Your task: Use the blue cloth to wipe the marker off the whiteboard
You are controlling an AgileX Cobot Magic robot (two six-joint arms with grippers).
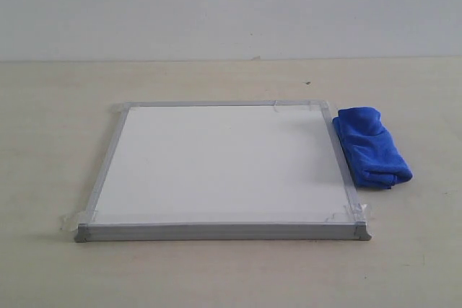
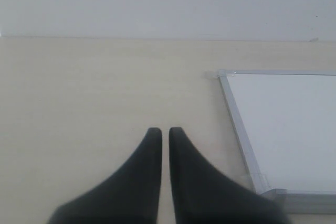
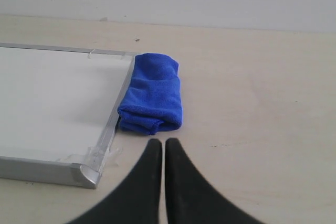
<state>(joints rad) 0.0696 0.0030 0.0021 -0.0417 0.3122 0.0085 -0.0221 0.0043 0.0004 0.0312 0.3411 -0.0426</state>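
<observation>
The whiteboard [image 1: 224, 167] lies flat on the table, grey-framed with clear tape at its corners; its white face shows no red marker line in any view. The blue cloth [image 1: 371, 146] lies folded on the table against the board's right edge. In the right wrist view the blue cloth [image 3: 152, 98] rests beside the whiteboard [image 3: 52, 103], and my right gripper [image 3: 159, 142] is shut and empty just short of the cloth. My left gripper [image 2: 161, 131] is shut and empty over bare table, off the whiteboard [image 2: 294, 124] to its left. Neither gripper shows in the exterior view.
A pale wooden table [image 1: 231, 272] carries everything, and a plain light wall [image 1: 231, 5] rises behind it. A small dark speck [image 1: 307, 82] marks the table beyond the board.
</observation>
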